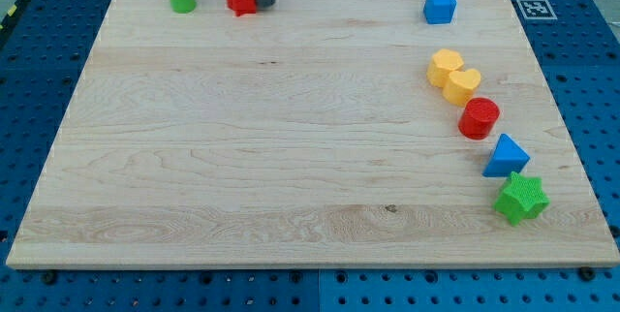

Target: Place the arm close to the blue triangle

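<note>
Wooden board point(291, 157), tool tip point(263, 4) far from blue triangle point(505, 156).

No readable text, unreadable square marker point(537, 8) beside board

Pale wood-grain board point(291, 157) on a blue pegboard table point(39, 60). Blue triangle point(506, 156) and cube point(440, 6), two yellow blocks point(446, 66), red cylinder point(479, 118), green star point(522, 198), dark rod.
</note>
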Tool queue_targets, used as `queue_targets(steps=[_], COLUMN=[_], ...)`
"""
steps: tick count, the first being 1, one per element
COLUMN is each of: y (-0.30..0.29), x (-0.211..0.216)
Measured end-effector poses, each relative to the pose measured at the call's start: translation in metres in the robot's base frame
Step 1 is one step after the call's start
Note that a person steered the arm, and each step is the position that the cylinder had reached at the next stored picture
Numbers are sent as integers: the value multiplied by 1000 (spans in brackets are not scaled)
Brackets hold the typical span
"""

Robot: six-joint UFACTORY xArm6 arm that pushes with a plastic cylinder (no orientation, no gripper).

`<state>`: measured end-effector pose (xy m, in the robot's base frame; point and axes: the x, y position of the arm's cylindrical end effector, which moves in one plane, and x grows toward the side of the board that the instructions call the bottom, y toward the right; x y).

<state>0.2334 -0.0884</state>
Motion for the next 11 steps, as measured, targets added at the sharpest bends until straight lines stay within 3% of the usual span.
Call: queue_targets(steps=[2,5,7,8,9,10,11], y=[-37,147,283,351,366,346,334], x=[-2,73,92,145,204,240,248])
